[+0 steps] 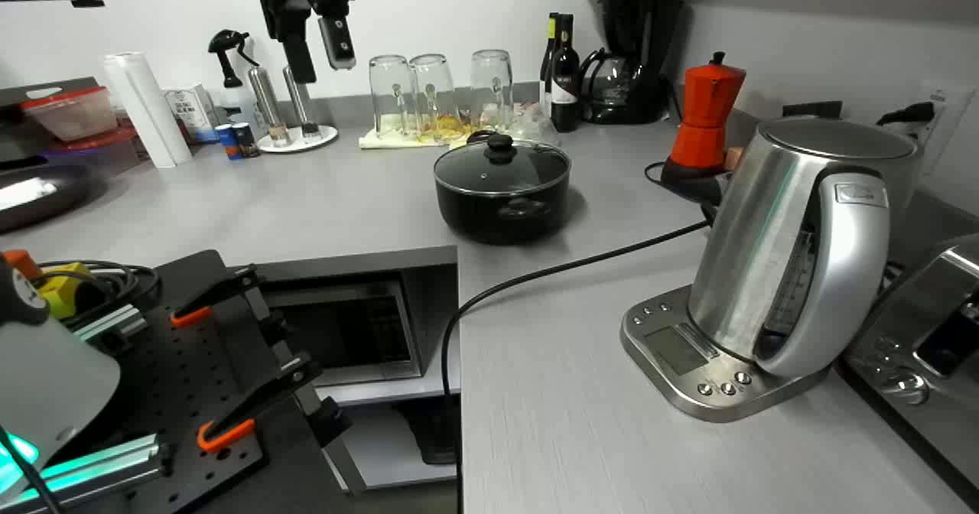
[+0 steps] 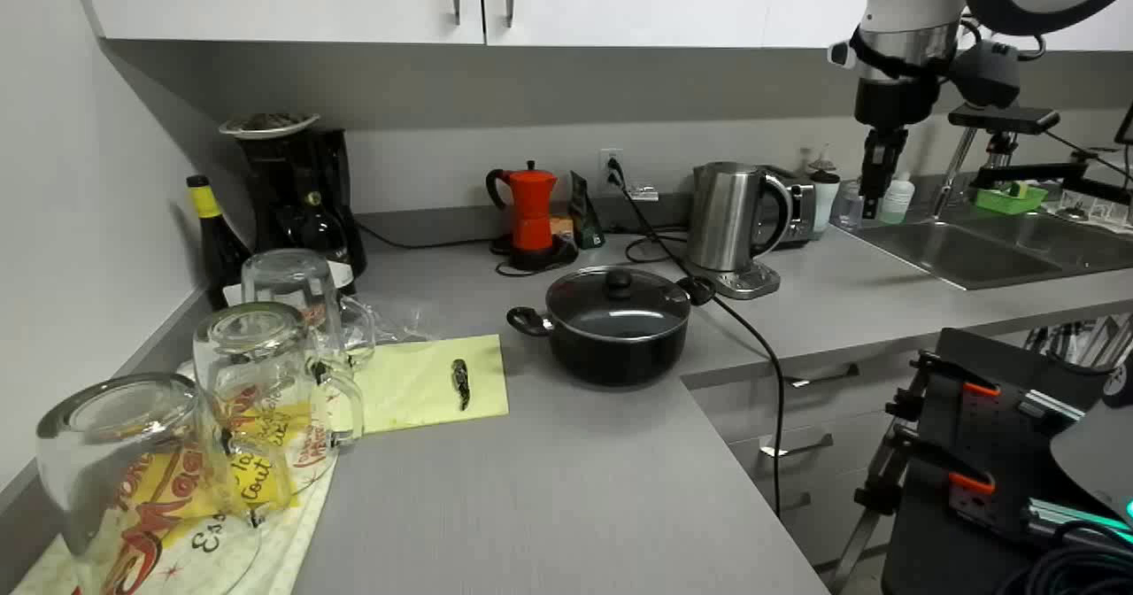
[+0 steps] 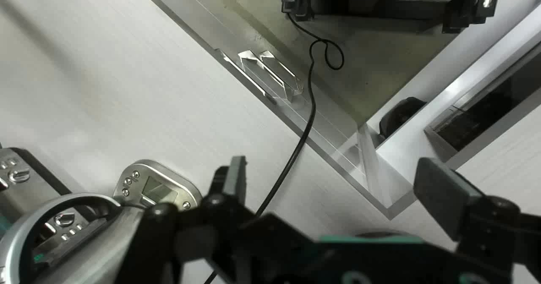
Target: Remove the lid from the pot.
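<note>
The black pot [image 1: 497, 219] stands on the counter near its inner corner, and it also shows in an exterior view [image 2: 611, 360]. The glass lid [image 1: 466, 168] with its dark centre knob sits flat on the pot; the lid also shows in an exterior view [image 2: 611, 316]. My gripper [image 1: 321, 59] hangs high above counter level, well apart from the pot, pointing down; it also shows in an exterior view [image 2: 872, 201]. In the wrist view the gripper's fingers [image 3: 336, 187] are wide apart with nothing between them. There the gripper body hides nearly all of the pot.
The steel kettle [image 1: 734, 246] stands on its base right of the pot. A black cable [image 1: 581, 258] runs over the counter edge. Glass mugs [image 1: 394, 97], wine bottles [image 1: 564, 78] and a red moka pot [image 1: 707, 112] stand behind. A small dark tool [image 2: 460, 382] lies on a yellow cloth.
</note>
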Available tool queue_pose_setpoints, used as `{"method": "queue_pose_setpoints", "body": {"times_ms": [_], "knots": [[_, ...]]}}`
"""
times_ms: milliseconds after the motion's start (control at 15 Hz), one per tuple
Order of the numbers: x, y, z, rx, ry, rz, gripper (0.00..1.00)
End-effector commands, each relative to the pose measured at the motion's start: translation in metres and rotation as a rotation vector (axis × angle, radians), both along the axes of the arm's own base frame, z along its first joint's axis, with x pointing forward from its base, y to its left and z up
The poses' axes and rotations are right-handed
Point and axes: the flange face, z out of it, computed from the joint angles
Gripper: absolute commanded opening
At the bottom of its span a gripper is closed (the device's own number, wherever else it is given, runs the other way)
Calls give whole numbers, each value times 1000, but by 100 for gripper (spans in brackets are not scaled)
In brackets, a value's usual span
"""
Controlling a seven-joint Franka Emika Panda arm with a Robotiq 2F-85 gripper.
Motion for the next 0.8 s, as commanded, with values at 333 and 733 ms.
{"method": "queue_pose_setpoints", "body": {"times_ms": [333,733], "knots": [[0,0,0,0,1,0,100],[13,2,-1,13,-20,52,100]]}}
